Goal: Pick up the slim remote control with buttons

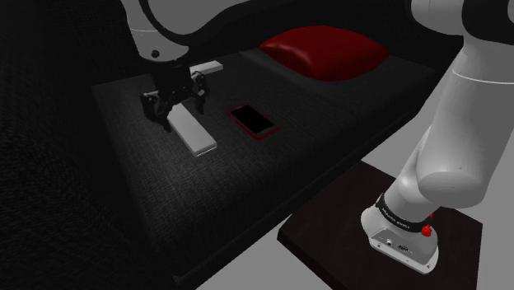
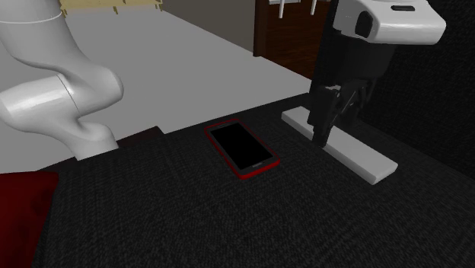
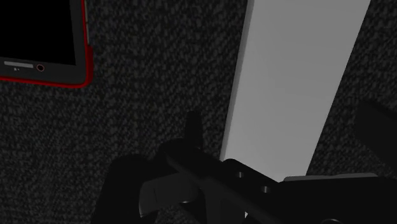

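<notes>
The slim remote is drawn as a plain white flat bar lying on the dark textured cushion; no buttons can be made out. My black gripper hangs low over its far end, open, with one finger on either side of the bar and nothing held. From the second exterior view the gripper stands over the remote near the end closer to the floor. In the wrist view the remote runs straight ahead of the hand.
A black phone in a red case lies beside the remote. A red pillow rests at the back. A small white flat piece sits behind the gripper. The dark stand adjoins the cushion's edge.
</notes>
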### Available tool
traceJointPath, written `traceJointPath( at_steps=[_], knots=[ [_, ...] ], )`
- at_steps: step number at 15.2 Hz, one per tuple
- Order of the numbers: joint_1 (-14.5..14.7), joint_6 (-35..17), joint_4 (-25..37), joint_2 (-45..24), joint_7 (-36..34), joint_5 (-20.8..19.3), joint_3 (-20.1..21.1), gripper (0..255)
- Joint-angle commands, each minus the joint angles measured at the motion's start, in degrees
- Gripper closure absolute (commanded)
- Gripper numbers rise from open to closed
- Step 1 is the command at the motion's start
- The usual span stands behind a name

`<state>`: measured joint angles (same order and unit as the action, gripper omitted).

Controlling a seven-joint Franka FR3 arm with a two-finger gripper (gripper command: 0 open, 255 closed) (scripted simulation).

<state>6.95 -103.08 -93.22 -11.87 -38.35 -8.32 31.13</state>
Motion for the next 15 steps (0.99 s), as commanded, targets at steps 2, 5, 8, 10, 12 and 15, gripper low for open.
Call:
traceJointPath(
  at_steps=[2, 5, 8, 10, 12, 15],
  knots=[
    [0.1, -1.1, -0.7, -0.3, -0.2, -0.2, 0.0, 0],
    [0.1, -1.1, -0.8, -0.3, -0.3, -0.2, 0.0, 255],
    [0.1, -1.0, -0.7, -0.3, -0.3, -0.2, 0.0, 255],
    [0.1, -1.0, -0.8, -0.3, -0.3, -0.2, 0.0, 255],
    [0.1, -1.1, -0.7, -0.3, -0.2, -0.2, 0.0, 255],
    [0.2, 1.2, 1.5, -0.2, -0.1, -0.1, 0.1, 255]
  ],
)
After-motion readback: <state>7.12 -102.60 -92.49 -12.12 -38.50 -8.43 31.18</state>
